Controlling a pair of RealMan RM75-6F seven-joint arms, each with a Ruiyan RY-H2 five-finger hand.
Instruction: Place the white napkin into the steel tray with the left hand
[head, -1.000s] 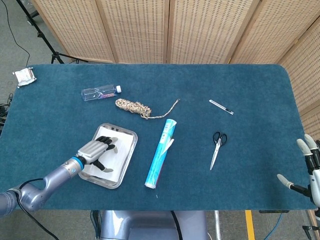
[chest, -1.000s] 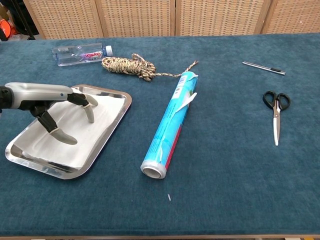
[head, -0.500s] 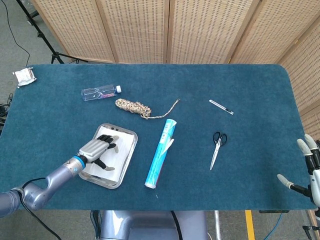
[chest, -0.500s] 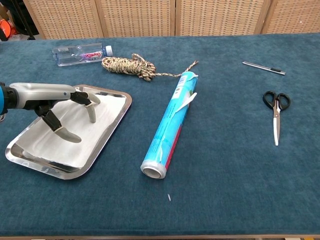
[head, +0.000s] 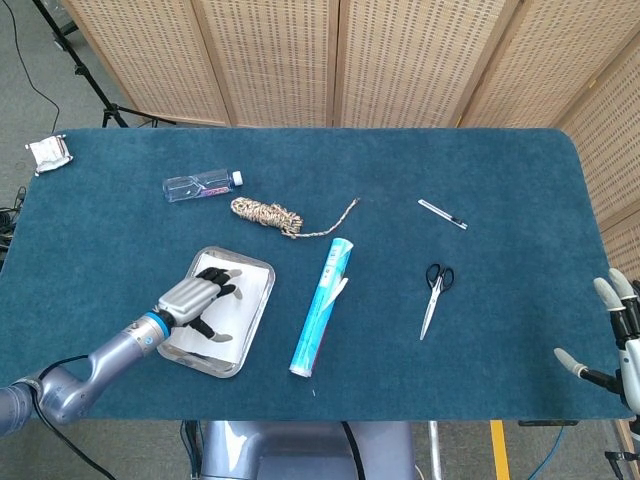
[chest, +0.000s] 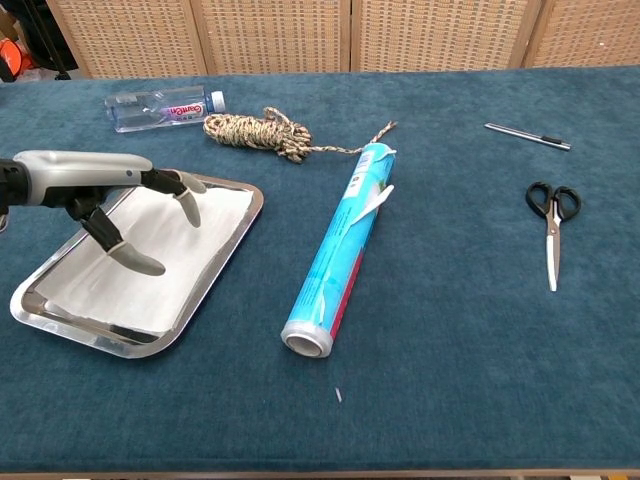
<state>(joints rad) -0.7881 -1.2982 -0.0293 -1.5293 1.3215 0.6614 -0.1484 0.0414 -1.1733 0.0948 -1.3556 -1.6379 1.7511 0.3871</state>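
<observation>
Release step, by the look of it: the white napkin (chest: 140, 262) already lies flat inside the steel tray (chest: 226, 251), at about 8 o'clock on the counter (chest: 450, 330). The left robot hand (chest: 120, 205) hangs over the tray with fingers spread and nothing in them (whether a fingertip touches the napkin, cannot tell). Next move, judged from this: lift clear and draw the arm off toward 7 o'clock without dragging the thin sheet or nudging the light tray.

Materials, near to far:
- Counter covering: dark blue, felt-like nap, should grip things a little.
- Tray: shiny rectangle, rounded corners, shallow raised rim.
- Napkin: thin, matte, covers most of the tray floor.
- Blue foil-wrap roll (chest: 343, 245): long rigid tube near centre, loose white flap on it.
- Scissors (chest: 552, 223) at 3 o'clock: black handles, metal blades, closed.
- Rope coil (chest: 260, 132) at 11 o'clock: coarse, mottled tan, one tail trailing right.
- Clear plastic bottle (chest: 160, 106) on its side beyond the rope.
- Slim pen (chest: 527, 136) at 2 o'clock.

The right robot hand (head: 610, 335) sits at the counter's 4 o'clock edge, fingers apart, empty.
</observation>
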